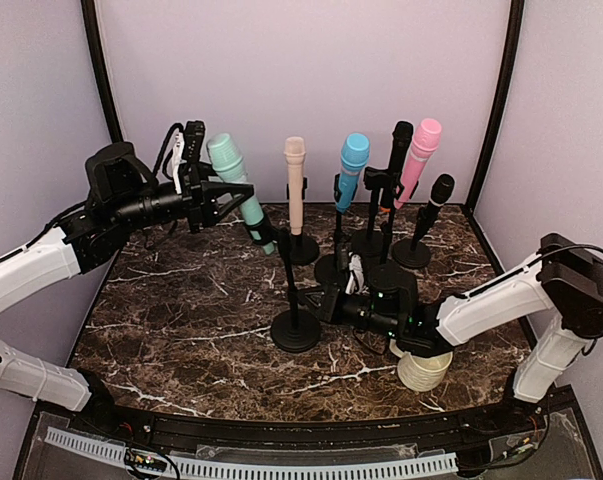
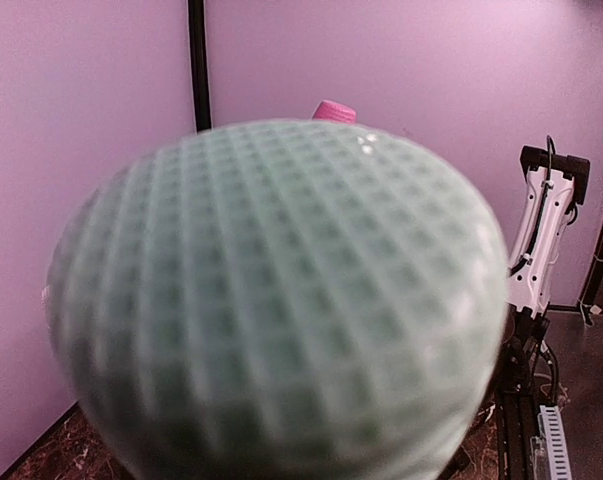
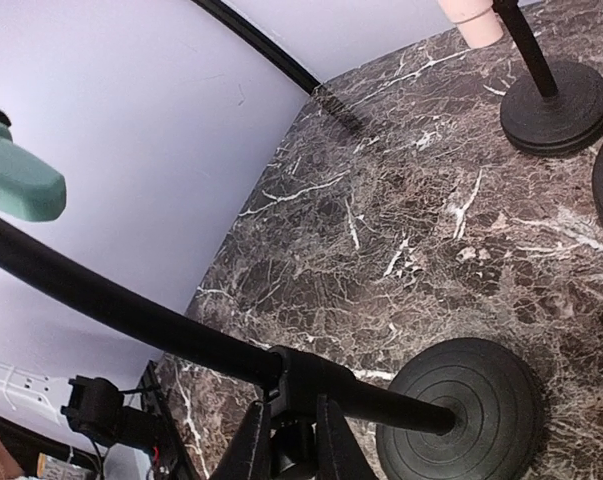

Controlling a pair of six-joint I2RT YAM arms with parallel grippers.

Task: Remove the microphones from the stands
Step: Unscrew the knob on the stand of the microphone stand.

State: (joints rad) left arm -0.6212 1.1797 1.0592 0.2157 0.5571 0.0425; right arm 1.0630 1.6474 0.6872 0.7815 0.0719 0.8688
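A mint green microphone hangs tilted at the back left, with my left gripper shut round its body. Its meshed head fills the left wrist view and hides the fingers. The lower end is still in the clip at the top of the black stand. My right gripper is shut on the stand's pole at its collar, just above the round base.
Behind stand more microphones on black stands: beige, blue, black, pink and a small black one. A white ribbed cup sits under the right forearm. Purple walls close in the marble table.
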